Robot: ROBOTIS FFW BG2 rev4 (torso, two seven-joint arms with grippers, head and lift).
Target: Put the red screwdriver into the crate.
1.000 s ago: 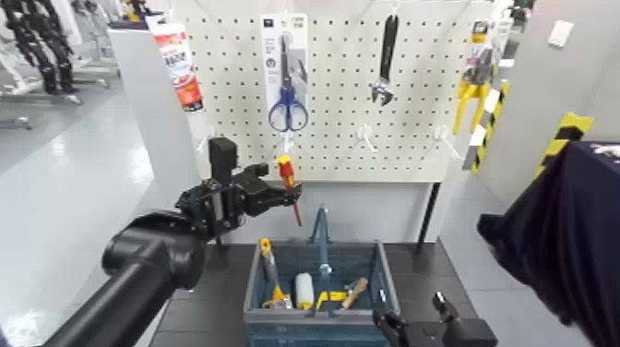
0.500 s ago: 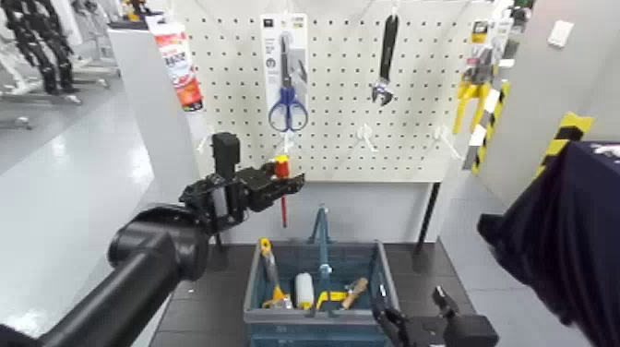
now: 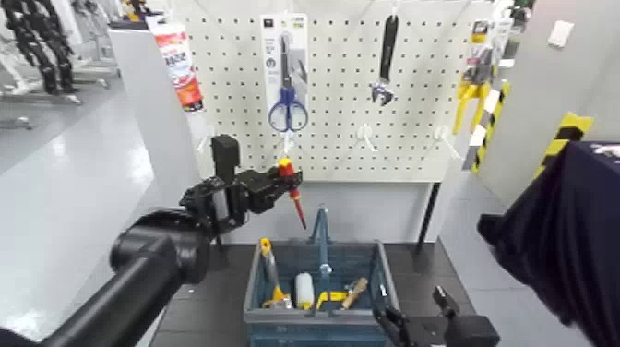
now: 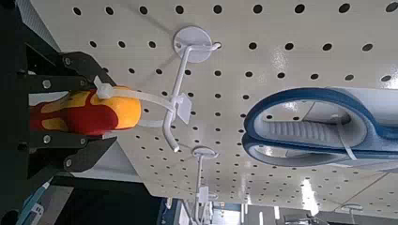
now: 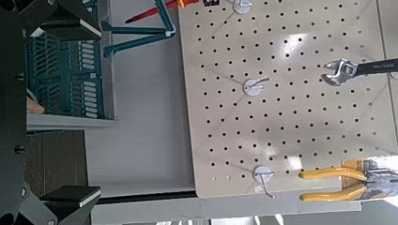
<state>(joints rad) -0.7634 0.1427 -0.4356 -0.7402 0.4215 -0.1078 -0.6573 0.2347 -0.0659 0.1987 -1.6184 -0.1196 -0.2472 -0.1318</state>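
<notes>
1. From the head view, I can see the red screwdriver (image 3: 297, 197) up by the pegboard (image 3: 341, 120), its shaft slanting down above the blue-grey crate (image 3: 318, 329). The left gripper (image 3: 284, 177) has its fingers closed on the handle. To do this lift-away well, I'd ease the handle clear of its hook first, then swing over the open side of the crate, away from its upright handle (image 3: 323, 238), and lower shaft first. The left arm reaches in from the side, forearm rising towards the board. The right gripper (image 3: 421, 312) waits low beside the crate, fingers spread, holding nothing.

2. In the left wrist view, the fingers pinch the handle from both sides, and a pale loop (image 4: 141, 96) runs from it towards the hook (image 4: 178, 89). I can't tell whether it's free, so I'd go gently; a sideways tug could snag it or twist the grip.

3. In the right wrist view, that gripper's fingers stand wide, with the crate beyond them and the screwdriver's shaft near the crate's handle in sight.
</notes>
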